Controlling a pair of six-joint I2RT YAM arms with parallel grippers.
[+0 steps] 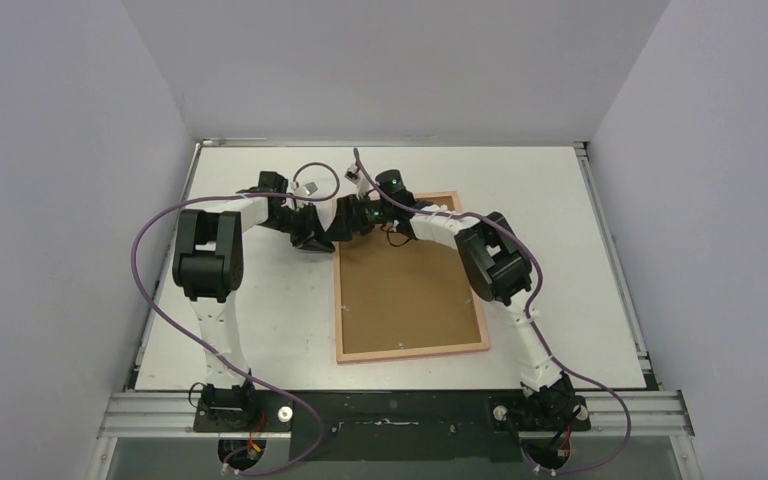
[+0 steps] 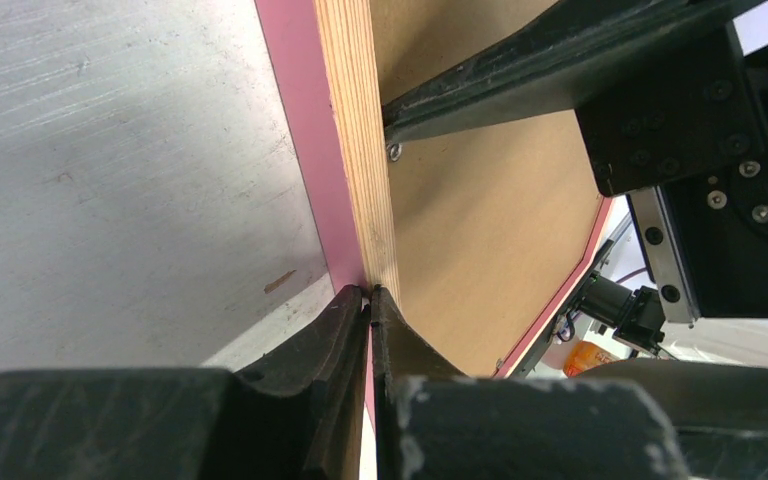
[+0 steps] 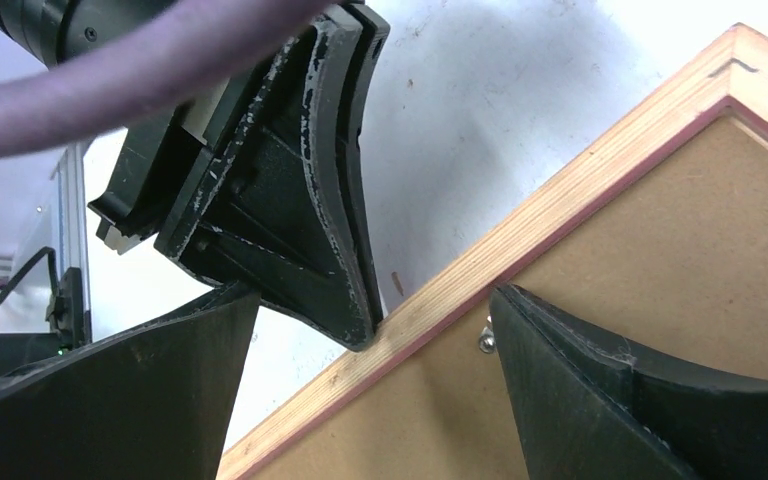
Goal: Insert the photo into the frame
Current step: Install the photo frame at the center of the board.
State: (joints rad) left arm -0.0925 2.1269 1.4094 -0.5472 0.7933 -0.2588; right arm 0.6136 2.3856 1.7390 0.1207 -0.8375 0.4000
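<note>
**Frame, back side up, both grippers at its far left corner**

Frame (image 1: 410,352): lies flat on the table (image 1: 260,320), centre, pale wood side up, pink face down. Brown backing board (image 1: 410,290) fills its opening.
Left gripper (image 2: 370,295): jaws pressed together, tips touching the frame's outer left edge.
Right gripper (image 3: 375,300): jaws spread wide, straddling the same rail, one finger over the backing board, holding nothing.
</note>
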